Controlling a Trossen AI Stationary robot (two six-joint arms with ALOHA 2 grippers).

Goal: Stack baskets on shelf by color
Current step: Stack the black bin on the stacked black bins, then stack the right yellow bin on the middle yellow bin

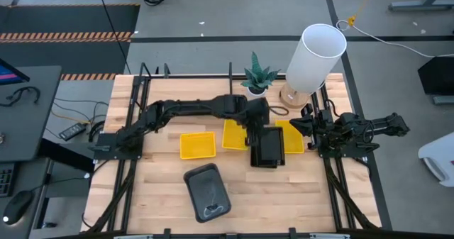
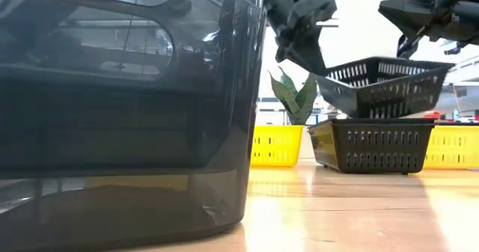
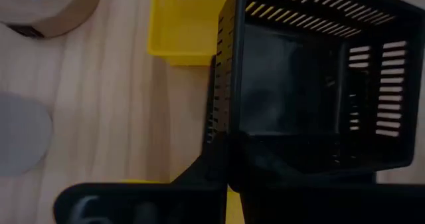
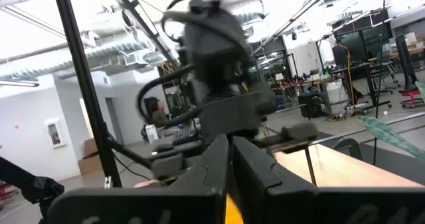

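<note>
Far to the left of the left gripper (image 1: 257,131), a yellow basket (image 1: 197,145) lies empty on the table (image 1: 156,189). Nearer the front edge, the dark grey basket (image 1: 207,191) lies by itself, also empty. A second yellow basket (image 1: 234,134) sits just beside the left gripper, partly hidden under the arm. The left gripper is clenched on the rim of a black slatted basket (image 2: 382,84), holding it tilted just above another black slatted basket (image 2: 372,144) that rests on the table; both look empty. Right of them, a third yellow basket (image 1: 291,138) lies between the two grippers. The right gripper (image 1: 306,125) hangs raised, fingers pressed together on nothing.
</note>
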